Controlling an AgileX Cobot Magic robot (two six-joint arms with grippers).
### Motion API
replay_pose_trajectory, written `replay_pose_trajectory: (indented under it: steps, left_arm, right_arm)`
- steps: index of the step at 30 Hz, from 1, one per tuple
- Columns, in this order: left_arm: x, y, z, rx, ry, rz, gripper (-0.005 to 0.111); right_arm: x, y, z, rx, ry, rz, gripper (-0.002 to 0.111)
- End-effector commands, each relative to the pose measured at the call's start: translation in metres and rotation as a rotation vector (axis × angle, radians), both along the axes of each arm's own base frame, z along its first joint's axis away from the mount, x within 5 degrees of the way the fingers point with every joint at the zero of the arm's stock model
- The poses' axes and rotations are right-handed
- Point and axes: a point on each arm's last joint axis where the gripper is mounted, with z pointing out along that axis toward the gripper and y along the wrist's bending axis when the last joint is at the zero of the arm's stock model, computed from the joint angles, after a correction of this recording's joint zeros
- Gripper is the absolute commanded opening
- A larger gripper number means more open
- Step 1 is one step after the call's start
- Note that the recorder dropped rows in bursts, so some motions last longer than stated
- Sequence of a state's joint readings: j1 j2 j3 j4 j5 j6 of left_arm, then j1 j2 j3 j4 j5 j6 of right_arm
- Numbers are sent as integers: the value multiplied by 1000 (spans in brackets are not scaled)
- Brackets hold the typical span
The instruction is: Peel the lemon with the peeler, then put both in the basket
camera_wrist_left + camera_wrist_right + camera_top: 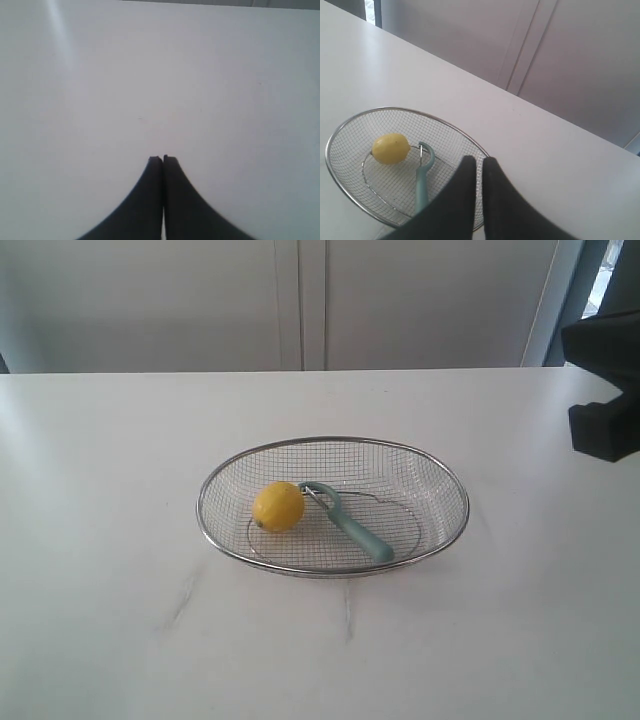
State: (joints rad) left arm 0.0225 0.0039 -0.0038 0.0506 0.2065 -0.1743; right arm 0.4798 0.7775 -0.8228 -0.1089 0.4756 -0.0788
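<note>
Lemon (278,506): 1. Peeler (352,524): 1. Basket (330,442): 1, centre of frame. Table (120,540): 1. Grippers: 2, left gripper (163,159) and right gripper (479,160), one per wrist view.

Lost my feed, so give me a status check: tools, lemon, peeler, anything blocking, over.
Left tool shut, empty, over bare table. Right tool shut, empty, clear of basket. Lemon and peeler side by side in basket. No obstruction seen.
</note>
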Motion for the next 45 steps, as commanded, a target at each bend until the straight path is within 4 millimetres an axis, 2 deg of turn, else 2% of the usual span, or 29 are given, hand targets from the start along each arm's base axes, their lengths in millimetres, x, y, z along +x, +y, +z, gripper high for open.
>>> replay_pose_trajectory:
  steps: [1,16,21,23,25,26,27,28,29,31,34,40,45]
  left_arm:
    - [0,1,-1,49,-3,-9,0]
    - [0,-1,-1,19,-3,-24,0]
    - [0,0,-1,19,-1,-20,0]
    - [0,0,-1,19,-3,-19,0]
    - [0,0,-1,19,-3,-19,0]
    - [0,0,-1,19,-3,-19,0]
    - [0,0,-1,19,-3,-19,0]
    - [0,0,-1,19,-3,-19,0]
    - [0,0,-1,19,-3,-19,0]
    - [0,0,-1,19,-3,-19,0]
    - [0,0,-1,19,-3,-19,0]
    - [0,0,-1,19,-3,-19,0]
    - [0,0,-1,19,-3,-19,0]
  right_arm:
    - [-1,-1,-1,5,-5,-4,5]
    - [-1,-1,-1,5,-5,-4,5]
    - [-22,-17,13,62,-85,-44,5]
    - [-41,-38,24,95,-174,-143,5]
    - [-81,-62,37,131,-331,-299,5]
    - [-93,-66,40,137,-374,-340,5]
    - [-118,-71,43,147,-465,-410,5]
    - [-131,-72,44,148,-512,-446,5]
    - [-152,-72,44,148,-588,-504,5]
    - [-180,-69,41,157,-686,-529,5]
    - [-202,-68,37,173,-763,-523,5]
    - [-197,-68,32,174,-746,-521,5]
    - [-168,-70,1,152,-620,-529,5]
